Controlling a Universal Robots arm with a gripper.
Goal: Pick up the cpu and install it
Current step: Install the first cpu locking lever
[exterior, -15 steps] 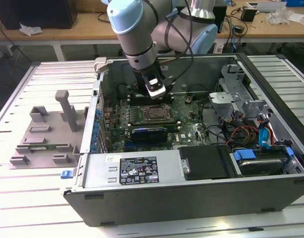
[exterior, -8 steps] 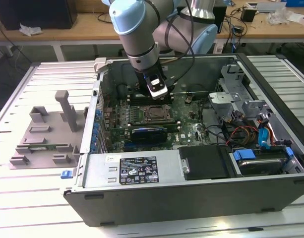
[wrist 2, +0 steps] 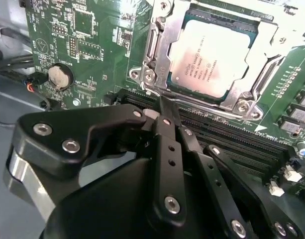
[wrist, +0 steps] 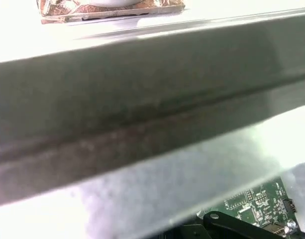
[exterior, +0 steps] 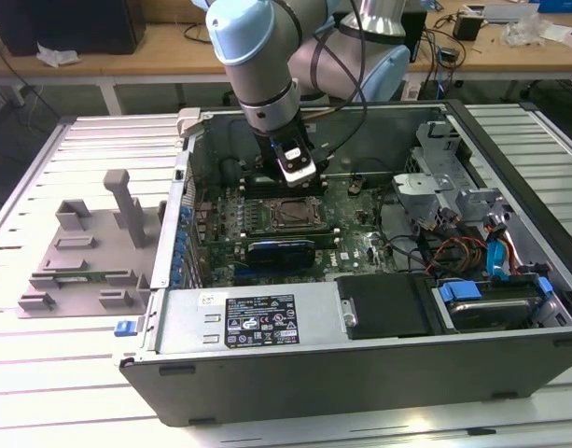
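The cpu (wrist 2: 212, 57), a flat square chip with a silver top, lies inside the motherboard socket (wrist 2: 154, 74), with the metal socket frame around it. My gripper (wrist 2: 166, 110) hangs just beside the socket's edge, over the memory slots (wrist 2: 232, 134). Its black fingers (wrist 2: 168, 134) are pressed together with nothing between them. In the exterior view the gripper (exterior: 299, 175) points down into the open computer case (exterior: 360, 359), just behind the socket (exterior: 291, 216). The first wrist view looks along the grey case wall (wrist: 142, 114), with a corner of motherboard (wrist: 252, 204) below it.
A grey fixture tray (exterior: 85, 252) with upright posts lies on the slatted table at the exterior view's left. Inside the case are a power supply (exterior: 258, 319), a black cover (exterior: 388, 305), and drive cages with cables (exterior: 472, 247) at the exterior view's right. A coin battery (wrist 2: 59, 75) sits near the socket.
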